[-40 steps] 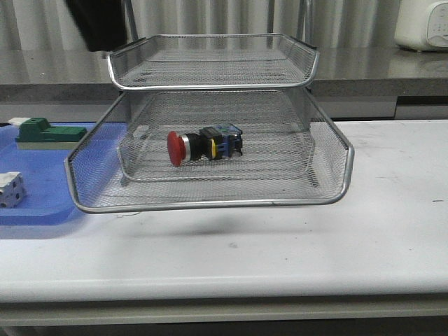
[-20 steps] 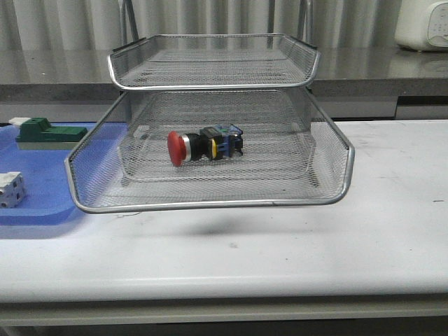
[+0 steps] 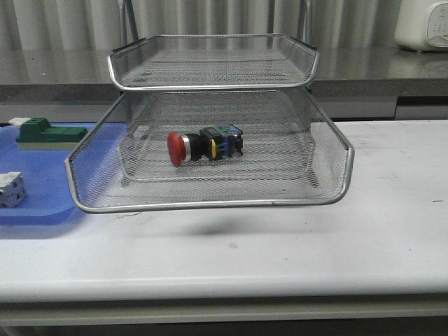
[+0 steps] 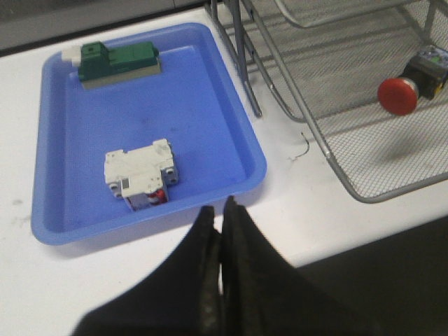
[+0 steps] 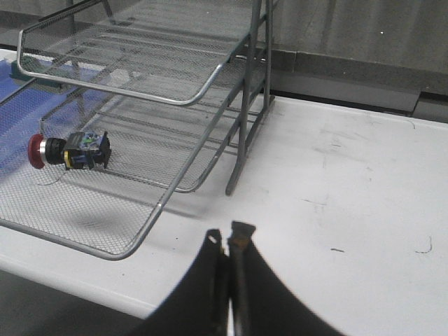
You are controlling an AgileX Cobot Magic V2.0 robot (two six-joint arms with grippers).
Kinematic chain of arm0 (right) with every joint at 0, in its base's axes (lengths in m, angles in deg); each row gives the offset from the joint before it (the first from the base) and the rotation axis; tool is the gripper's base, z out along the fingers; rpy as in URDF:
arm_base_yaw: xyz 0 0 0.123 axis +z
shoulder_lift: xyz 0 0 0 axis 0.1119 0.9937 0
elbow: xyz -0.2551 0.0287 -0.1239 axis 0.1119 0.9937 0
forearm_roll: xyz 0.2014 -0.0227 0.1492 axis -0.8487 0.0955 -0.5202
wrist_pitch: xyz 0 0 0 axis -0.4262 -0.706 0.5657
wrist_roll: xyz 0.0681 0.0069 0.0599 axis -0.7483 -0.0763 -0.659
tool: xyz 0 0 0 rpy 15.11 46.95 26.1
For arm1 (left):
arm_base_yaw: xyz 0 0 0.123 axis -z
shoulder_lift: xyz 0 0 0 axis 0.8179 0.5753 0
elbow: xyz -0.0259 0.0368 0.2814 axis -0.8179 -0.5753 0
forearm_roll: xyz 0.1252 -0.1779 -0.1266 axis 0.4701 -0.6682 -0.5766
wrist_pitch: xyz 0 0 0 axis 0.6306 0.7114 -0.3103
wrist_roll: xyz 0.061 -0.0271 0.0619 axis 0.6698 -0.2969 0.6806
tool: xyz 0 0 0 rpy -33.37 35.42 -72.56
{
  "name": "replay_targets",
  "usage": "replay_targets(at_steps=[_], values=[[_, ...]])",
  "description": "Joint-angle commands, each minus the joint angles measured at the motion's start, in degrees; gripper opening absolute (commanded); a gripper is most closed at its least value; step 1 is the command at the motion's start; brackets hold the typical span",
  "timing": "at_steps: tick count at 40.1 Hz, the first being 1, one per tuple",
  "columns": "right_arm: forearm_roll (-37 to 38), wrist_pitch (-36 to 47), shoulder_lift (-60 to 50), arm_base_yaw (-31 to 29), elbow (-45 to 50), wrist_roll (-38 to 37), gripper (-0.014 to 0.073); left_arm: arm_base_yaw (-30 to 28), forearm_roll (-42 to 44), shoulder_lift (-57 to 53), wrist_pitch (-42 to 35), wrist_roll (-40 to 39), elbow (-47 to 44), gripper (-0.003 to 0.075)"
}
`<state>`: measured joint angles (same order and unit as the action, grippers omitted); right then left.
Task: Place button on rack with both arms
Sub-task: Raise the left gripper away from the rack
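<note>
The button (image 3: 204, 145), with its red head and black-blue-yellow body, lies on its side on a lower mesh tier of the silver wire rack (image 3: 210, 204). It also shows in the left wrist view (image 4: 413, 82) and the right wrist view (image 5: 68, 150). My left gripper (image 4: 218, 210) is shut and empty, held above the table's front edge near the blue tray. My right gripper (image 5: 229, 236) is shut and empty, above the table in front of the rack's right side. Neither arm shows in the front view.
A flat blue tray (image 3: 42, 206) lies left of the rack and holds a green block (image 3: 46, 131) and a white block (image 3: 10, 189); both also show in the left wrist view, green (image 4: 117, 60) and white (image 4: 140, 173). A white appliance (image 3: 423, 24) stands back right.
A dark arm part at the top left of the front view one second ago has gone out of view. The button and rack have not moved.
</note>
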<state>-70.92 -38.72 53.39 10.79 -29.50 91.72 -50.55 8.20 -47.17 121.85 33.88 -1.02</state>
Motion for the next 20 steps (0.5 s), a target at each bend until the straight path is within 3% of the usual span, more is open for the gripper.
replay_targets(at_steps=[1, 10, 20], values=[[-0.89, 3.93, 0.29, 0.04, -1.65, 0.09, -0.0060, -0.09, -1.27, -6.82, -6.14, -0.51, -1.13, -0.0019], [-0.89, 3.93, 0.29, 0.04, -1.65, 0.09, -0.0060, -0.09, -1.27, -19.36, -7.69, -0.51, -4.36, -0.0019], [-0.89, 3.93, 0.29, 0.04, -1.65, 0.09, -0.0060, -0.09, -1.27, -21.16, -7.10, -0.51, -5.48, -0.0019]])
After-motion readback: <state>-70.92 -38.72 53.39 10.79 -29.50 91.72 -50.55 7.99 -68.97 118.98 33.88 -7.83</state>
